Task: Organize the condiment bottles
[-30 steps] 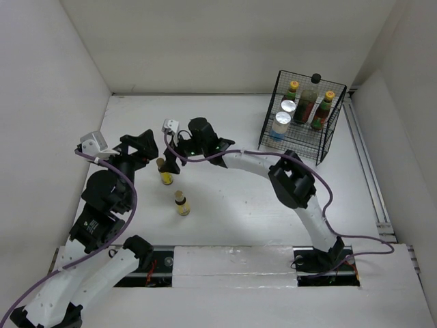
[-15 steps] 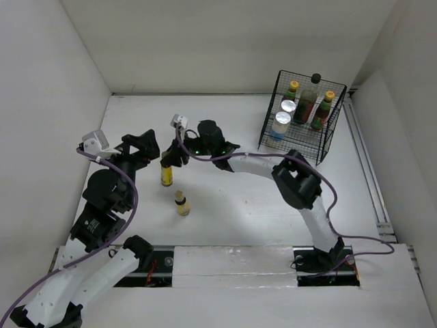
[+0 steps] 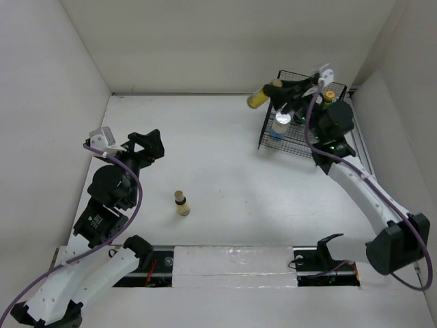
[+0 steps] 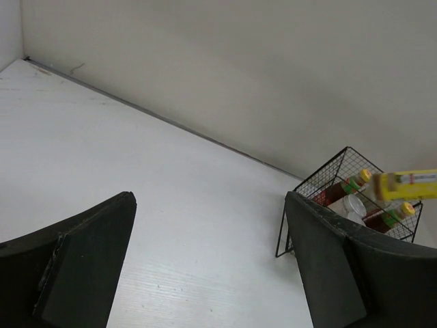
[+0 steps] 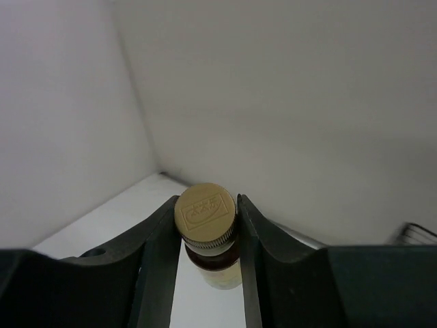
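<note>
Task approx. two-thirds thru, judging by the layout. One tiny yellow bottle [image 3: 257, 100] is gripped at the cap by the right gripper [image 5: 203, 222], jaws closed snug on it. It is held tipped sideways in the air, just beside the top of the wire basket [image 3: 291, 141], not yet put in. A second yellow bottle [image 3: 181, 203] is left upright on the table [image 3: 225, 137], well apart from the basket. A silver-capped bottle [image 3: 280, 123] and a yellow-capped bottle [image 4: 354, 183] are seen inside; full count can't be told, arm in the way. The left gripper [image 4: 212, 273] is spread wide, nothing held.
</note>
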Controlling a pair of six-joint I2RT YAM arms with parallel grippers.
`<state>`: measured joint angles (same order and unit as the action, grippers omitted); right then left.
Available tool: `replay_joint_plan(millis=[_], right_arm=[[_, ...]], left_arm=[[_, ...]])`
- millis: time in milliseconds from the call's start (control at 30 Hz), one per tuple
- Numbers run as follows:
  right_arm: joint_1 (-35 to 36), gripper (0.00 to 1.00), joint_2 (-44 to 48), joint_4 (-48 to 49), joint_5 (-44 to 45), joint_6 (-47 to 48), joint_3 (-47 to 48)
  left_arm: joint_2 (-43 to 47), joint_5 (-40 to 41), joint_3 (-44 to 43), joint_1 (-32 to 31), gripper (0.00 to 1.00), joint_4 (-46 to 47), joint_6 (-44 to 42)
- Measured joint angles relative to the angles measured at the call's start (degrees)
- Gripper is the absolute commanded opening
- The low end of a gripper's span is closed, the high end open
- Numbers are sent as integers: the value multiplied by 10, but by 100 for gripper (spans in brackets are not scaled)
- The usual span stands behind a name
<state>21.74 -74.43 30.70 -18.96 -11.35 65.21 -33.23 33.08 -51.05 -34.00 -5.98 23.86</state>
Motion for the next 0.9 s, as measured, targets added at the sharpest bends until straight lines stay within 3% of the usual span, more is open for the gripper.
replay_joint_plan(millis=[133,333,600,900], right_arm=[[-69,22,67,-61,104,24,-17],[-162,19,42,-125,183,40,-21],[-227,19,-57,-169,195,41,-15],[-245,19,-67,-164,195,40,-12]], left_arm=[[-1,-3,0,0,87,0,0],[-12,-12,0,0,87,0,0],[-18,-16,0,0,87,0,0],[-25,-16,0,0,87,1,0]])
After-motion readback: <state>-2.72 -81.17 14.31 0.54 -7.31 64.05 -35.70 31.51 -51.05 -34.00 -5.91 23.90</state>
